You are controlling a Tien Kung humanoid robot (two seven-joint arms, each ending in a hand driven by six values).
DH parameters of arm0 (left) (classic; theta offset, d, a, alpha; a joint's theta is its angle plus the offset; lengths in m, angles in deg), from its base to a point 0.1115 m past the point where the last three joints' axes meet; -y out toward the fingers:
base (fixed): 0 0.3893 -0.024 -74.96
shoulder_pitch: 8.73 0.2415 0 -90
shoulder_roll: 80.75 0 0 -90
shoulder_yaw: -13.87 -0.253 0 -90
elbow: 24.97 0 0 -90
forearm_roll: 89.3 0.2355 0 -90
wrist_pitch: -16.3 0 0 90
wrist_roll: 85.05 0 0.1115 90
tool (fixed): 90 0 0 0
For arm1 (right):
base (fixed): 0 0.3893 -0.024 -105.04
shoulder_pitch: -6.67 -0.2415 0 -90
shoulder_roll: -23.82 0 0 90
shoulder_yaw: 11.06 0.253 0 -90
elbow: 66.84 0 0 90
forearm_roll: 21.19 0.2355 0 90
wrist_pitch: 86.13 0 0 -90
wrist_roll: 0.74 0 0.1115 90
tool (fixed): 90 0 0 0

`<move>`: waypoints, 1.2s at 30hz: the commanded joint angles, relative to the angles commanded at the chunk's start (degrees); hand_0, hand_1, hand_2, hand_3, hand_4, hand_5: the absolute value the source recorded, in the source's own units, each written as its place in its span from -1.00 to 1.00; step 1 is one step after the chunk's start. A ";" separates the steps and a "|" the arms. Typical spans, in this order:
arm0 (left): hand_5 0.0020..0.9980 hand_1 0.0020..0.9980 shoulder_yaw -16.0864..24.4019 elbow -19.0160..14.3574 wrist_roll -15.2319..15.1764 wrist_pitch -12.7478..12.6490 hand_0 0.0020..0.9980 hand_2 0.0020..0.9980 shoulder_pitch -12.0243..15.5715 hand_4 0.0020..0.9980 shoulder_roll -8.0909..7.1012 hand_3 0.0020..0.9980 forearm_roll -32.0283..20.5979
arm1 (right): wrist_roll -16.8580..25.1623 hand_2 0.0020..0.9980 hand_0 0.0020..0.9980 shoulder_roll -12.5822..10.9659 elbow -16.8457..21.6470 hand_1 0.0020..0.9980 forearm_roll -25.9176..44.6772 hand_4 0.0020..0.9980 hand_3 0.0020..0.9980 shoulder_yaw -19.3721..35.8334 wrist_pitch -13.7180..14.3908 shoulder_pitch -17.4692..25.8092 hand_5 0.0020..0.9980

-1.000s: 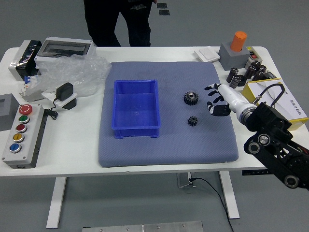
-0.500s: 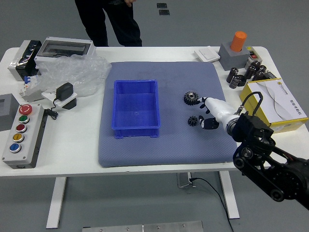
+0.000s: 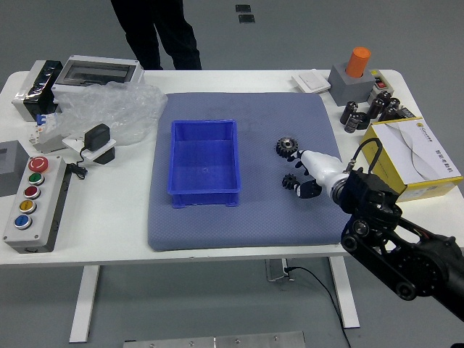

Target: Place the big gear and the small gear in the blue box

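Robot's right hand (image 3: 316, 172), fingers half-open, empty, crowds small gear (image 3: 289, 181) on mat (image 3: 250, 225), right of blue box (image 3: 205, 198); big gear (image 3: 286, 147) on far side. Off-centre pinch could skid small gear, fingertips knock big gear.

Right robot hand (image 3: 320, 170) beside small gear (image 3: 289, 181), big gear (image 3: 286, 146); blue box (image 3: 205, 197) farther left.

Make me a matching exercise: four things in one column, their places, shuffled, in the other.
1. Big gear
2. Small gear
3. Blue box
4. Right hand

A. Left part of the mat
B. Gear nearer the table's near edge
C. Right of both gears' centres
D. Gear farther from that edge

Pairs: 1-D, 2-B, 3-A, 4-C
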 joint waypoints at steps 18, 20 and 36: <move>-0.98 0.36 -0.12 0.00 -0.02 -0.05 0.46 0.40 0.03 -0.13 0.03 0.39 -0.27 | -0.46 0.60 0.42 1.75 -2.61 0.37 -0.08 0.11 0.74 -0.79 -0.86 -0.52 -1.00; -0.98 0.36 -0.13 0.00 -0.02 -0.06 0.46 0.40 0.03 -0.13 0.04 0.39 -0.30 | -0.55 0.61 0.42 2.00 -2.80 0.38 -0.16 0.15 0.74 -0.81 -0.96 -0.55 -1.00; -0.99 0.36 -0.10 0.00 -0.01 -0.05 0.46 0.40 0.07 -0.14 0.20 0.39 -0.30 | -0.44 0.37 0.38 3.48 -4.77 0.26 -2.42 0.18 0.51 0.03 -0.39 0.21 -0.96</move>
